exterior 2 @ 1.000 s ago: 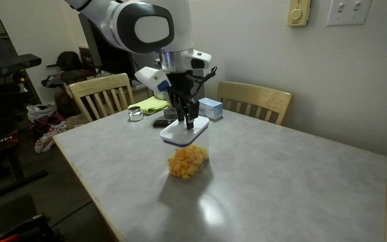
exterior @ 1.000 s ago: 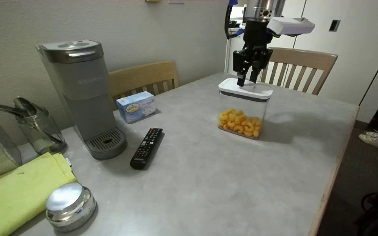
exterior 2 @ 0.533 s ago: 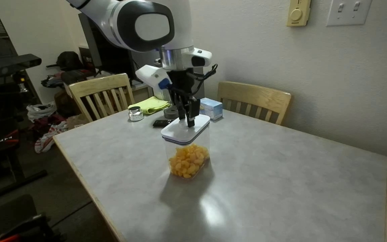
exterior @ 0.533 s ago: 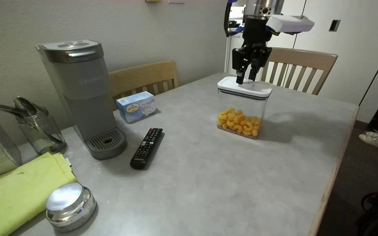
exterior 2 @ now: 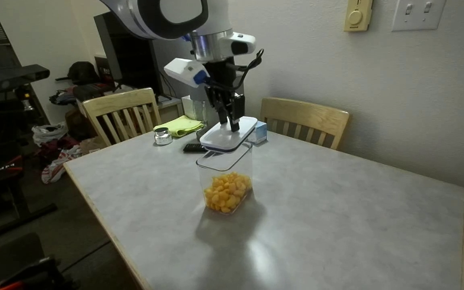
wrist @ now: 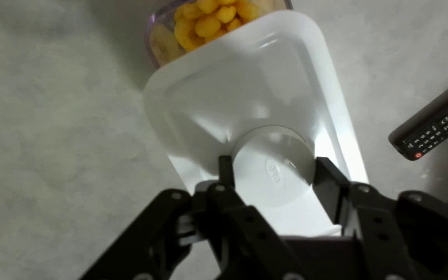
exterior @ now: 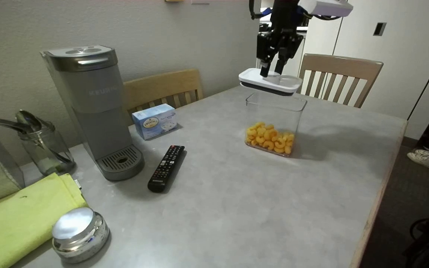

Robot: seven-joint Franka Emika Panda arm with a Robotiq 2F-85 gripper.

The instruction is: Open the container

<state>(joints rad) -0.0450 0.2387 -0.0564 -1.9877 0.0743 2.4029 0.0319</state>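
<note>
The container is a clear rectangular box whose wall (exterior: 276, 116) and open rim (exterior 2: 206, 156) show in both exterior views. It stands upright on the table with orange snack pieces (exterior: 268, 138) in its lower part. Its white lid (exterior: 253, 77) hangs in the air above the box, roughly level and apart from the rim. My gripper (exterior: 271, 73) points down and is shut on the round knob (wrist: 272, 155) of the lid. In the wrist view the fingers press on both sides of the knob, and the lid (wrist: 239, 81) hides most of the box.
A blue-and-white tea box (exterior: 155, 121), a black remote (exterior: 167, 167) and a grey coffee maker (exterior: 99, 111) stand or lie on the table (exterior: 237, 208). A metal tin (exterior: 80, 234) and a yellow cloth (exterior: 24, 216) are at the table's far end from the box.
My gripper has risen with the lid in it. The lid sat on the box a second ago and is now lifted off above it. The box has barely moved.
</note>
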